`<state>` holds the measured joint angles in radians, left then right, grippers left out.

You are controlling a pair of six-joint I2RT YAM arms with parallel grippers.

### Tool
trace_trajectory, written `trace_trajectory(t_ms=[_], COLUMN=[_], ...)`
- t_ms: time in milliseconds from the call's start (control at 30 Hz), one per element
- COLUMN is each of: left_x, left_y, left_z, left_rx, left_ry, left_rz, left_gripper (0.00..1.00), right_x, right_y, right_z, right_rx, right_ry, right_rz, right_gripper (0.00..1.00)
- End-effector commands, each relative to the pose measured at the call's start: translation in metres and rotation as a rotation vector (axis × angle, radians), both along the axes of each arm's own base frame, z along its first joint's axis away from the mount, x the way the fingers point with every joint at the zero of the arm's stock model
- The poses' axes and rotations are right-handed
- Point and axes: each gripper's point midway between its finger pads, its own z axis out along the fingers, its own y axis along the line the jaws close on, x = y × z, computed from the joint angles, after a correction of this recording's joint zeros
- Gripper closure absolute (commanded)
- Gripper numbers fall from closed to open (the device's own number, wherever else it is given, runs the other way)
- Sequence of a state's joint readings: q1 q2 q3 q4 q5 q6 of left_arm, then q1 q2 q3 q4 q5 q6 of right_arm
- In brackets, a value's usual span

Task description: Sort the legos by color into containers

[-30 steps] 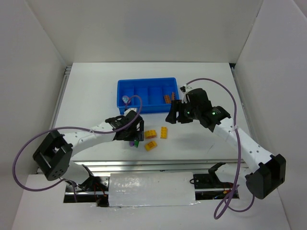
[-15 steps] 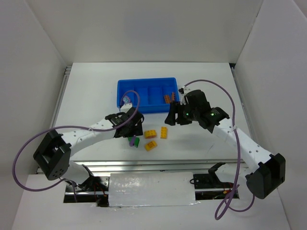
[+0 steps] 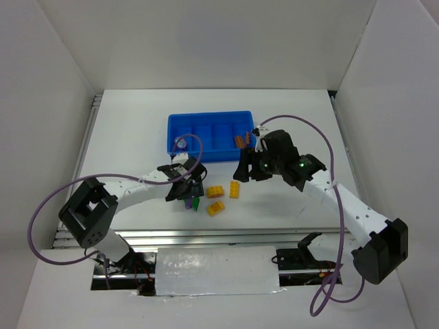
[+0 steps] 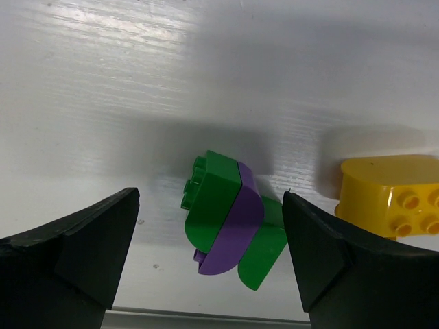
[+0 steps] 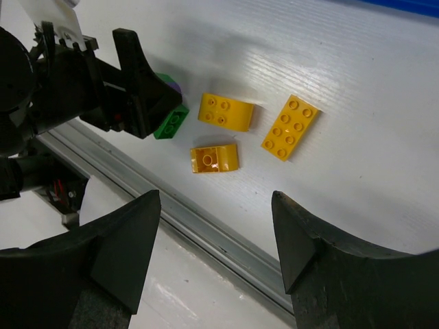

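Green-and-purple brick clump (image 4: 223, 226) on counter (image 4: 103, 82), framed by left hand (image 4: 209, 205) spread wide; right hand (image 5: 216, 199) likewise spread, near three yellow bricks (image 5: 226, 112).

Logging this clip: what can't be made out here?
- Top external: green-and-purple lego stack mostly hidden under the left gripper.
- Left wrist: yellow lego cut off by a finger and the frame edge.
- Right wrist: blue tray only a sliver at the top edge; contents unseen.
- Top external: brown legos too small to count.
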<state>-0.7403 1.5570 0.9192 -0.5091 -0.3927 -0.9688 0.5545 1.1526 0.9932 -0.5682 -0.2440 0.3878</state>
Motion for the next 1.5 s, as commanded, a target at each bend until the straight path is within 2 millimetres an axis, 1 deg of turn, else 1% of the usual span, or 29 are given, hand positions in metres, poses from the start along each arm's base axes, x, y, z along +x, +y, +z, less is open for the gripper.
trace_trajectory(t_ms=[0,33,167,233,333,433,533,667,900,1000,1100,1133,1200,1467], left_x=[0.005,0.005,0.008,0.008,0.006,0.002,-0.003,-0.004,-0.004,-0.01,-0.014,-0.016,-0.017,-0.011], left_y=[-0.016,-0.019,-0.02,-0.022,-0.022,-0.026,-0.021,-0.025,-0.027,-0.033,-0.029,-0.027,-0.026,-0.021], left_z=[0.007,0.009,0.024,0.026,0.022,0.016,0.013,0.013,0.014,0.01,0.001,-0.004,-0.008,-0.015], left_rx=[-0.091,-0.097,-0.115,-0.108,-0.088,-0.102,-0.099,-0.114,-0.084,-0.119,-0.105,-0.097,-0.09,-0.044], left_ry=[-0.049,-0.059,-0.117,-0.125,-0.104,-0.084,-0.068,-0.067,-0.059,-0.039,-0.015,-0.003,0.0,-0.001], left_rz=[-0.062,-0.103,-0.174,-0.228,-0.262,-0.3,-0.278,-0.293,-0.399,-0.421,-0.413,-0.412,-0.414,-0.394], left_gripper=[0.01,0.0,0.0,0.0,0.0,0.01,0.0,0.0,0.0,0.0,0.01,0.02,0.04,0.08], right_x=[0.003,0.003,0.004,0.002,0.001,0.0,-0.001,-0.002,-0.002,0.0,0.001,0.0,0.0,0.001], right_y=[0.006,0.007,0.008,0.009,0.01,0.011,0.012,0.014,0.011,0.01,0.01,0.01,0.01,0.011], right_z=[0.004,0.004,0.002,0.0,-0.001,-0.002,-0.002,-0.005,-0.005,-0.002,-0.001,-0.002,-0.002,-0.003], right_rx=[0.011,0.013,0.006,-0.001,-0.007,-0.012,-0.017,-0.024,-0.039,-0.037,-0.038,-0.039,-0.037,-0.037], right_ry=[-0.042,-0.043,-0.035,-0.033,-0.031,-0.03,-0.03,-0.022,-0.031,-0.041,-0.044,-0.041,-0.044,-0.038], right_rz=[0.024,0.027,0.031,0.035,0.041,0.044,0.048,0.055,0.039,0.027,0.029,0.03,0.03,0.032], right_gripper=[0.27,0.27,0.27,0.27,0.27,0.27,0.27,0.27,0.27,0.27,0.27,0.27,0.27,0.27])
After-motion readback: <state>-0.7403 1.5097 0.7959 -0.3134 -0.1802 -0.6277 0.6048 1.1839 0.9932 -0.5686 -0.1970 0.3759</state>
